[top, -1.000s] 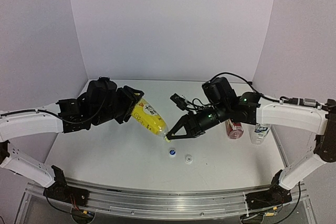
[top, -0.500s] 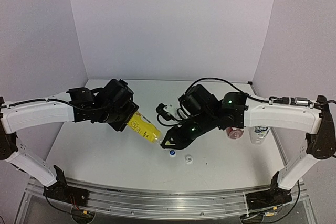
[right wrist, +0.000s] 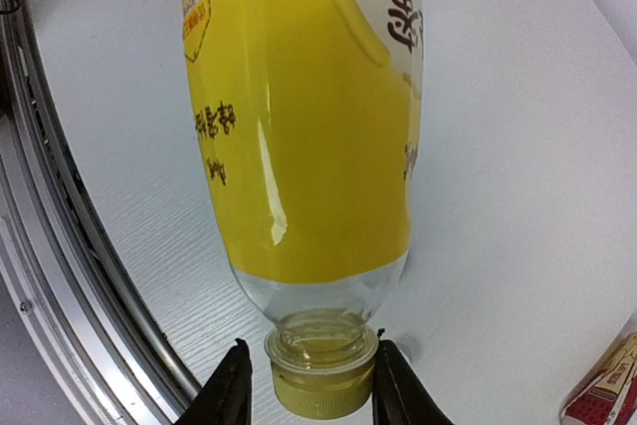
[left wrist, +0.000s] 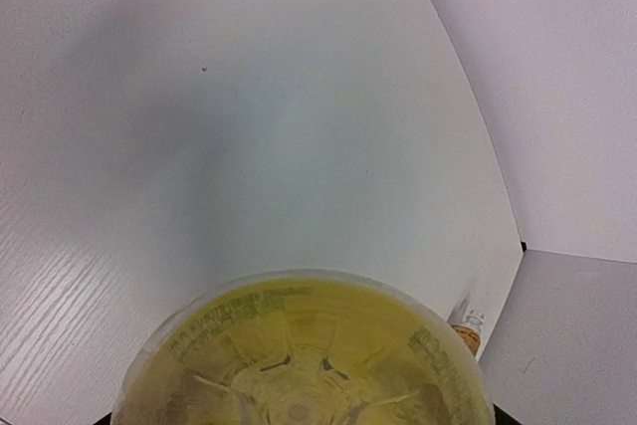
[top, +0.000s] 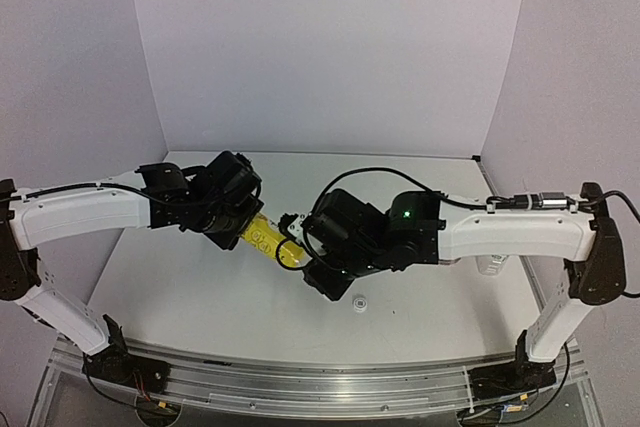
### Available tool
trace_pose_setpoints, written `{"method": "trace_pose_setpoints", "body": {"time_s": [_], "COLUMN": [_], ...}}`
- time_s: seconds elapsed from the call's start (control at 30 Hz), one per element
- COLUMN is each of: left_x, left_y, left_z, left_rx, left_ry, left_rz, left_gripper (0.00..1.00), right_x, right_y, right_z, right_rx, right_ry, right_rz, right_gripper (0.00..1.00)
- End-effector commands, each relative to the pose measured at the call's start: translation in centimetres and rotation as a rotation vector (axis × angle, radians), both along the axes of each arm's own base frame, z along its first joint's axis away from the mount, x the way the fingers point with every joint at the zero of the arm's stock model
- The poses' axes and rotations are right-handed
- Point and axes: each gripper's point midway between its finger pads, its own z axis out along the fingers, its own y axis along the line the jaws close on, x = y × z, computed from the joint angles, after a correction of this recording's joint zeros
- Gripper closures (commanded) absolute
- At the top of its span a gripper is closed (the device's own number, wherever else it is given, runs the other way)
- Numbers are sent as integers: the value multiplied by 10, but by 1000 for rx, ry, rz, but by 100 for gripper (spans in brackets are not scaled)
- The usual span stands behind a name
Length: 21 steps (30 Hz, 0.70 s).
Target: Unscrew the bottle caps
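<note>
Item: yellow bottle [top: 268, 240], frame centre, tilted cap-down above the tabletop [top: 200, 297], body clamped in my left hand [top: 240, 227]. My right hand [right wrist: 314, 375]: fingers open around its yellow cap [right wrist: 320, 393]. Step: unscrewing. Next: twist cap, left gripping firm

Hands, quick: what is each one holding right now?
Left hand: closed, holding the yellow bottle.
Right hand: open around its cap.

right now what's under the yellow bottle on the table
Bare white table shows beneath the yellow bottle, its cap between the fingers of the right gripper. Directly below the cap is hidden by the right arm from above.
</note>
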Motion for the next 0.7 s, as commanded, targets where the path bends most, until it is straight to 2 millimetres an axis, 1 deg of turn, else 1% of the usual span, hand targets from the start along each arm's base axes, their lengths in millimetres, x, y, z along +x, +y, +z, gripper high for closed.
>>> {"method": "trace_pose_setpoints", "body": {"time_s": [0.0,0.03,0.07,0.13,0.17,0.2,0.23,0.27,0.33,0.37,0.43,0.53,0.6,0.67], "left_x": [18,19,19,18,16,13,12,9,1,-3,-13,-24,-28,-31], "left_y": [-1,-4,-8,-16,-18,-20,-24,-26,-30,-28,-25,-20,-20,-22], "left_z": [41,44,48,59,63,65,84,97,117,119,142,162,168,174], "left_rx": [-117,-129,-148,-178,-196,-200,-223,-241,-268,-283,-350,-409,-428,-463], "left_ry": [-155,-185,-220,-314,-346,-387,-469,-541,-655,-689,-800,-894,-922,-935], "left_rz": [24,-9,-44,-134,-164,-206,-259,-297,-374,-388,-418,-445,-458,-471], "left_gripper": [99,99,99,99,99,99,99,99,99,98,97,97,97,97], "right_x": [-16,-16,-16,-18,-19,-23,-28,-33,-36,-37,-34,-43,-49,-49], "right_y": [-6,-9,-13,-20,-24,-26,-29,-32,-36,-36,-41,-37,-30,-24], "right_z": [42,51,60,74,78,83,86,91,100,109,109,112,118,117], "right_rx": [93,124,156,226,257,298,337,383,492,556,615,645,676,690], "right_ry": [50,55,69,119,155,200,256,309,458,512,603,667,712,741], "right_rz": [7,-8,-22,-36,-38,-28,-15,0,6,18,18,79,123,132], "right_gripper": [42,33,27,21,19,18,18,18,17,17,17,17,17,17]}}
